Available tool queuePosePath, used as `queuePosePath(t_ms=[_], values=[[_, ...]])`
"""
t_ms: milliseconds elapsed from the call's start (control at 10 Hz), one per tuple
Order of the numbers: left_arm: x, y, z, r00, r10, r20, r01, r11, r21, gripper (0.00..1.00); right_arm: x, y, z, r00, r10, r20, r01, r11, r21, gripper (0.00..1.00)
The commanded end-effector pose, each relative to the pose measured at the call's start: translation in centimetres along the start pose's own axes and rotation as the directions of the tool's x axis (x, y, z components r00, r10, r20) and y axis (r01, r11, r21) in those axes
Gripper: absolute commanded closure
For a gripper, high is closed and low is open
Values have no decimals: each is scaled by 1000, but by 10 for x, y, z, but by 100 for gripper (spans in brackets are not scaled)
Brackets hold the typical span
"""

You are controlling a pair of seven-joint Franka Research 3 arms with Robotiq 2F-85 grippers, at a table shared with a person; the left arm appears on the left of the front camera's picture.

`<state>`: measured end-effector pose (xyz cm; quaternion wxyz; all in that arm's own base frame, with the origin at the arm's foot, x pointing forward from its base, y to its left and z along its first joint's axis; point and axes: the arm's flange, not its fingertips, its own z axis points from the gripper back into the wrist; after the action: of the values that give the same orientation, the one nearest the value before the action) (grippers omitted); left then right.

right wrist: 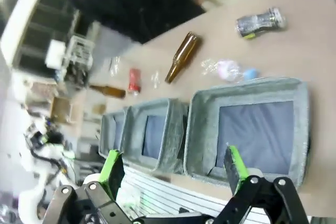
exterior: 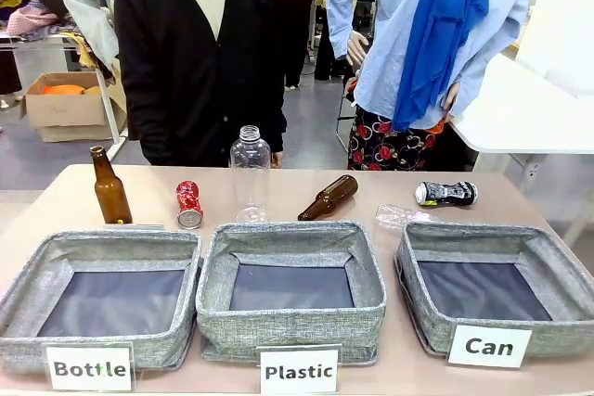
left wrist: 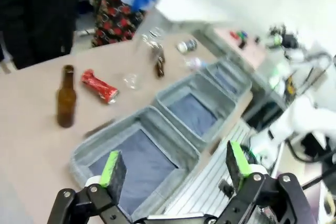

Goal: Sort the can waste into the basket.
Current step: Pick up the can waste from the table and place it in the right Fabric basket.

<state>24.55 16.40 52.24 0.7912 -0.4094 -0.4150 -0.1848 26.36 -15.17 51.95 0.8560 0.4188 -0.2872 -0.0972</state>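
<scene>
Can waste, how many pieces?
Two. A black metal drink can with silver print (exterior: 446, 194) lies on the table (exterior: 42, 215) just behind the grey woven-fabric basket labelled "Can" (exterior: 422, 317). A red metal drink can (exterior: 189, 205) lies well to that basket's left.
And the rest?
Two brown glass bottles, one upright bottle (exterior: 109, 186) and one lying bottle (exterior: 329, 198). Two clear plastic bottles, an upright plastic bottle (exterior: 250, 173) and a crushed plastic bottle (exterior: 401, 217). Three baskets, all empty.
Pincers?
Left pincer (left wrist: 175, 165) and right pincer (right wrist: 173, 165) are both released, grasping nothing.

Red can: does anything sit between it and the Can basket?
Yes: between the red can and the basket are an upright clear bottle, a lying brown bottle and crumpled plastic.
</scene>
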Motion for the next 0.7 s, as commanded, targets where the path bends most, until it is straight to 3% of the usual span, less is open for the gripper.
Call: queuePosePath(t_ms=[0, 200, 300, 400, 600], values=[[-100, -30, -50, 993, 40, 110, -40, 999, -1, 0, -49, -33, -32, 998, -56, 32, 54, 997, 60, 0], [-99, -35, -57, 989, 51, 136, -56, 998, 33, 0, -54, -45, -29, 995, -62, 79, 61, 998, 15, 0], [-88, -35, -65, 990, 51, 131, -61, 996, 71, 0, 2, -33, 4, 995, -91, 33, 90, 996, 25, 0], [-15, 14, 29, 990, 77, 121, -81, 996, 30, 0, 2, -33, 4, 995, -91, 33, 90, 996, 25, 0], [-15, 14, 29, 990, 77, 121, -81, 996, 30, 0, 2, -33, 4, 995, -91, 33, 90, 996, 25, 0]])
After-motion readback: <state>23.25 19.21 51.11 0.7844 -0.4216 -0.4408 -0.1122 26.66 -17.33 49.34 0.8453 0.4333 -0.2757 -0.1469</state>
